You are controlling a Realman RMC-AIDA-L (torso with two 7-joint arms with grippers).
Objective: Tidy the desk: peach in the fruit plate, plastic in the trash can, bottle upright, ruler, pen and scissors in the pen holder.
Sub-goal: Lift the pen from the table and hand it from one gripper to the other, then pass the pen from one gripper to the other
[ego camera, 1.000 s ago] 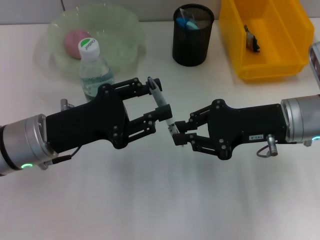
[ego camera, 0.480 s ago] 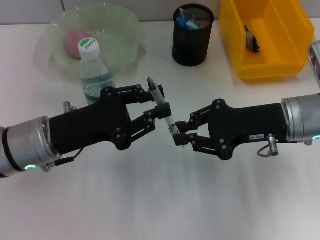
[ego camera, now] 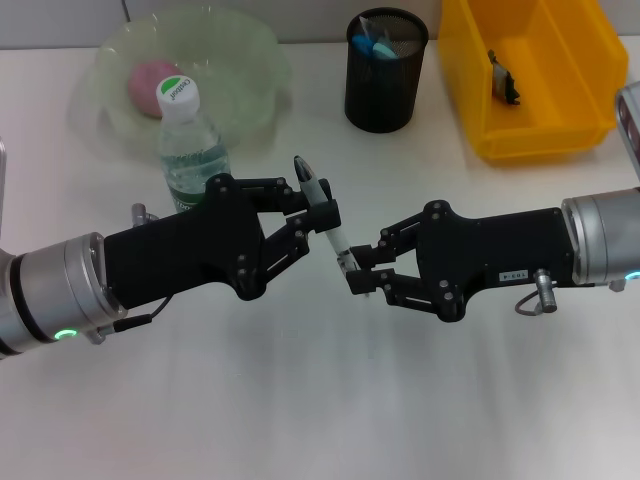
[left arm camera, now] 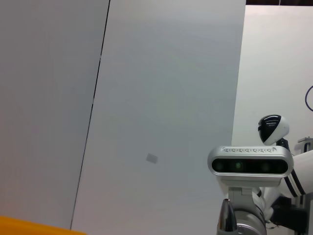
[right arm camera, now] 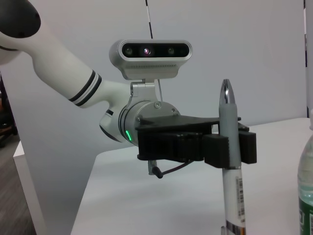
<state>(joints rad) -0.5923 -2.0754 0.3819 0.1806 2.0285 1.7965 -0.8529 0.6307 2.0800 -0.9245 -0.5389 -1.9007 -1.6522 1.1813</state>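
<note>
peach (ego camera: 150, 78) sits in the fruit plate (ego camera: 250, 50), bottle (ego camera: 190, 140) upright. you have the pen (ego camera: 322, 208) clenched by both left claw (ego camera: 318, 215) and right claw (ego camera: 352, 270) mid-air; pen holder (ego camera: 385, 80) awaits it.

Bright even overhead light; soft faint shadows on desk (ego camera: 320, 400); sharp focus.
</note>
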